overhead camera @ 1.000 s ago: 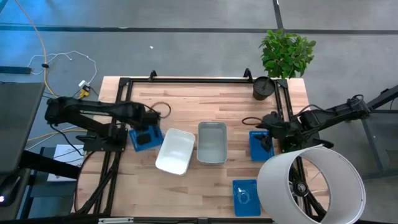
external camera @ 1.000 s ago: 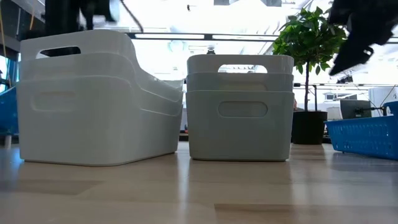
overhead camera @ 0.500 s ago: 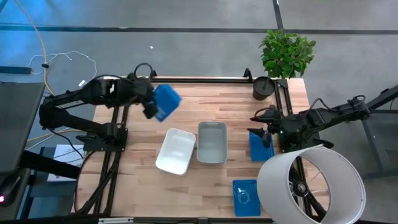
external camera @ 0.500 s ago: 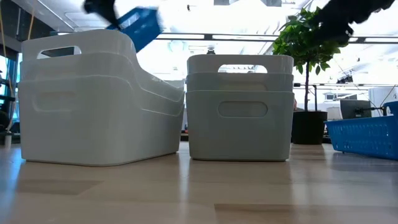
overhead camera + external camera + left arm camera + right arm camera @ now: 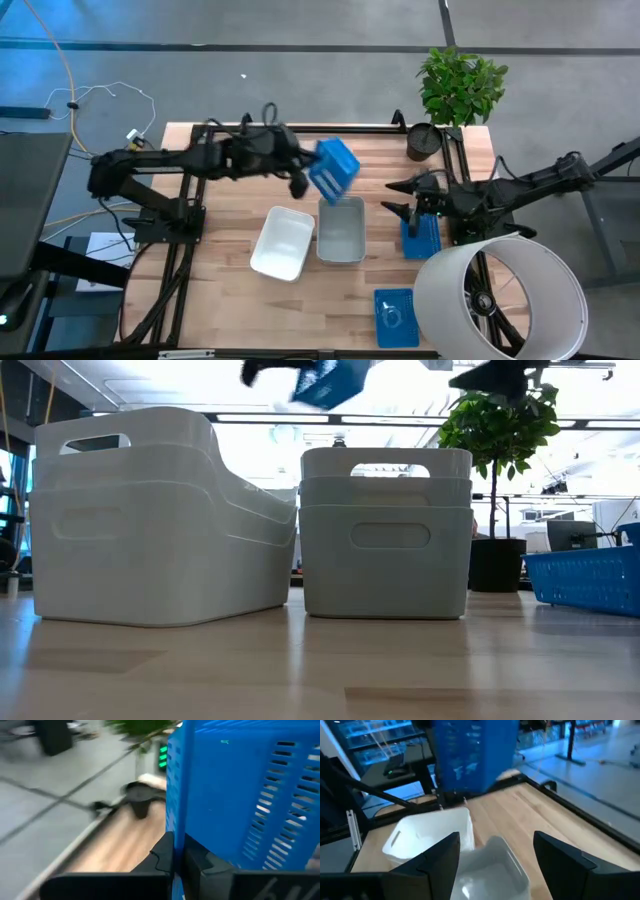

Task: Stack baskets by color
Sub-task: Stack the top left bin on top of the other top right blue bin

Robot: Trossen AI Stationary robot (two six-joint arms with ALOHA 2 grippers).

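My left gripper [image 5: 308, 176] is shut on a blue mesh basket [image 5: 336, 167], held high over the far end of the grey baskets [image 5: 341, 229]. The blue basket also shows at the top of the low view [image 5: 331, 380]. White baskets [image 5: 283, 243], nested, rest on the table left of the grey ones. My right gripper [image 5: 396, 196] stands open in the air, above the far end of a second blue basket [image 5: 421, 237] that sits on the table's right side. A third blue basket [image 5: 396, 317] lies near the front edge. My left gripper pinches one wall of the blue basket at its rim [image 5: 177, 851] between its two fingers, one finger on each face of the wall. The fingers come nearly level from the table's left. The basket is lifted clear of everything and hangs tilted beyond the fingertips.
A large white cylinder [image 5: 500, 295] stands at the front right corner. A dark pot [image 5: 424, 141] with a green plant [image 5: 461, 84] sits at the far right corner. A black frame [image 5: 300, 128] runs along the table's far edge.
My left gripper has lifted the blue basket off the table's left side, carried it up and toward the right, and tipped from pointing down to nearly level; the basket now hangs tilted above the grey baskets. My right gripper has risen a little and tipped up toward level, still open.
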